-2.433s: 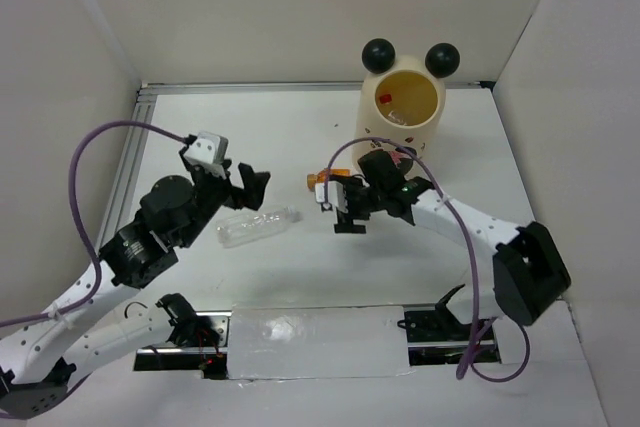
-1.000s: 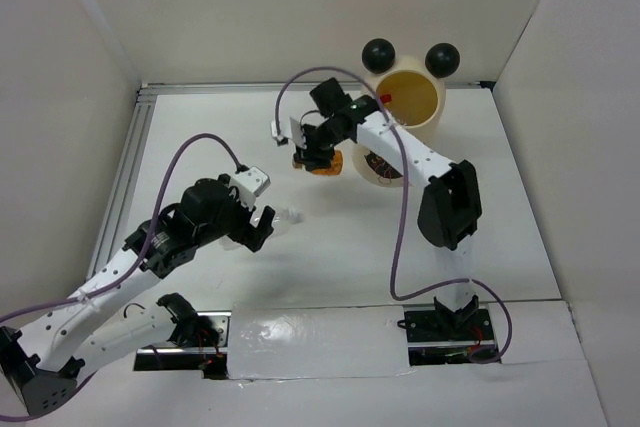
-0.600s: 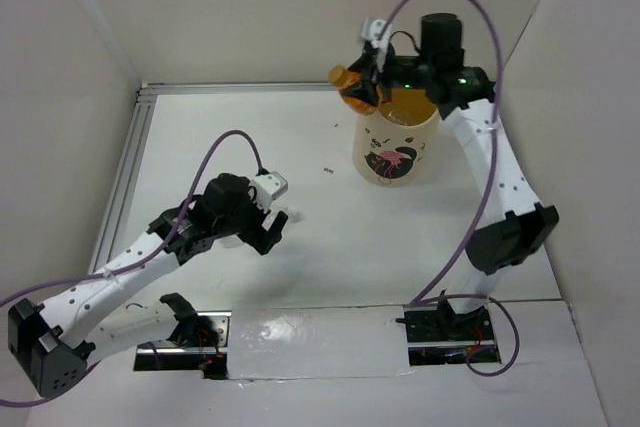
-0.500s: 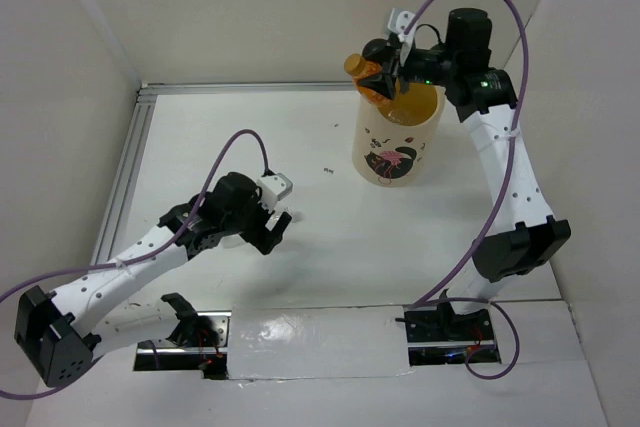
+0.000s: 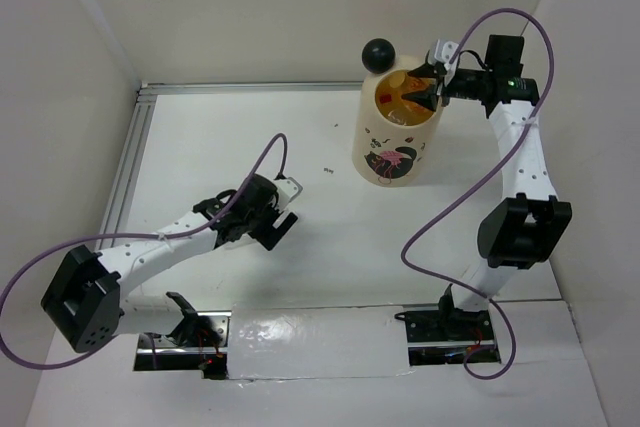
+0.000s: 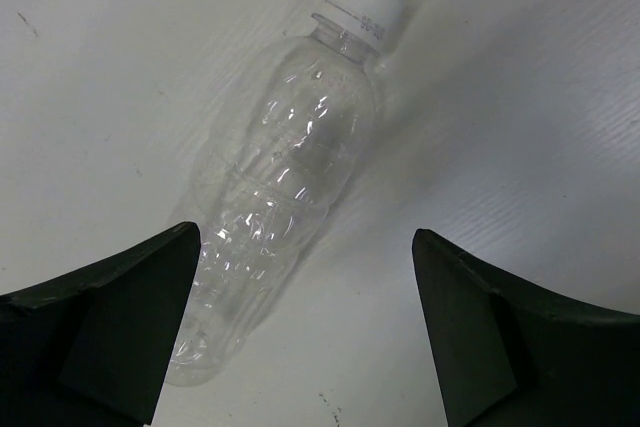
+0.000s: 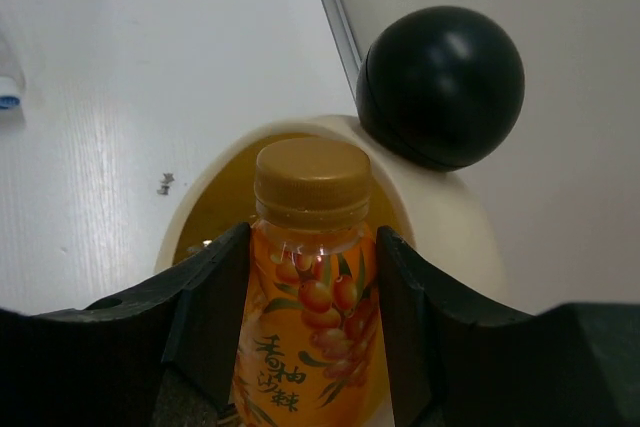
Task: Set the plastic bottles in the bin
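White table (image 5: 230,137), clear bottle (image 6: 290,177) lying beneath left tool (image 6: 302,237)

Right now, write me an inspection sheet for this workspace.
Surface: white table, matte.
Job's things: orange bottle held at the mouth of the bin; clear bottle, white cap, lying on the table.
Clutter: small dark speck left of the bin.
Hands: right hand shut on the orange bottle; left hand open, straddling the clear bottle without touching it.
Cables: purple cable looping off each arm, none on a bottle.
Surroundings: white walls; metal rail along the left edge.
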Tool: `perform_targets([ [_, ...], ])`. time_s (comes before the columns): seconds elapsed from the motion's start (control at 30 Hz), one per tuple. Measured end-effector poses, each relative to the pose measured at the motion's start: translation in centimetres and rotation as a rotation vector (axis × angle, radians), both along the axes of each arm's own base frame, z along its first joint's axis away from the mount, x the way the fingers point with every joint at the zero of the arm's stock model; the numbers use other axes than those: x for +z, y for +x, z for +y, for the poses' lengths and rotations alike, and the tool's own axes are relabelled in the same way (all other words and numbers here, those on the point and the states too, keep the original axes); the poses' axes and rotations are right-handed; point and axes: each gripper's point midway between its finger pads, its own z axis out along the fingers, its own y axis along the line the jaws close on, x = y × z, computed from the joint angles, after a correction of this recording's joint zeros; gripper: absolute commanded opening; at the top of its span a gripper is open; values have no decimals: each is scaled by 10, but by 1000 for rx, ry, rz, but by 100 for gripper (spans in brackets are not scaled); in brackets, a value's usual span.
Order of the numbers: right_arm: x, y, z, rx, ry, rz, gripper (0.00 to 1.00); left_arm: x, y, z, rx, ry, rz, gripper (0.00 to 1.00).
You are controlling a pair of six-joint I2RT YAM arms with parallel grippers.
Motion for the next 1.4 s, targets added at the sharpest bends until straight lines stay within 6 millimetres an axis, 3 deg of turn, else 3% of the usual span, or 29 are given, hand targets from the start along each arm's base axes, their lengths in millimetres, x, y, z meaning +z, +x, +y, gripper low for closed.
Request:
perform_targets([
  [0.07, -6, 3, -2, 19, -15, -24, 42, -5, 1, 2, 5, 20, 2, 100],
  [0.1, -9, 3, -3, 28, -21, -36, 55, -8, 2, 4, 8, 27, 2, 100],
  [0.3, -12, 1, -1, 75, -67, -120, 90, -13, 4, 9, 12, 58, -12, 100],
  [0.37, -14, 0, 0, 84, -77, -136, 91, -16, 5, 10, 13, 66, -16, 100],
  [0.47, -15, -6, 0, 90, -79, -138, 91, -20, 7, 10, 14, 76, -16, 100],
  [0.6, 2, -21, -6, 89, -50, -153, 91, -28, 11, 10, 4, 103, -15, 100],
  [0.83, 25, -79, -12, 77, 11, -162, 91, -54, 21, 8, -13, 189, 34, 100],
  [0.93, 24, -103, -8, 87, 33, -153, 91, -58, 31, 2, -28, 219, 42, 89],
  [1.07, 15, -115, -12, 73, 59, -118, 91, -59, 44, -9, -29, 220, 40, 67],
  [1.1, 10, -118, -14, 67, 65, -102, 91, -57, 46, -10, -30, 221, 40, 59],
  [1.13, 6, -120, -14, 63, 69, -89, 90, -56, 46, -11, -32, 215, 41, 43],
  [1.17, 1, -122, -14, 60, 73, -74, 90, -54, 46, -12, -30, 213, 45, 36],
  [1.23, -6, -128, -15, 51, 82, -42, 85, -47, 46, -15, -30, 201, 55, 28],
  [1.27, -7, -130, -15, 49, 84, -33, 78, -40, 47, -19, -26, 183, 59, 21],
  [1.33, -10, -135, -14, 45, 74, -30, 64, -13, 54, -33, -27, 120, 38, 19],
  [1.37, -12, -137, -14, 42, 71, -21, 48, 9, 59, -45, -32, 63, 16, 18],
  [1.4, -11, -141, -14, 37, 54, -40, 40, 32, 65, -55, -38, 8, -15, 18],
])
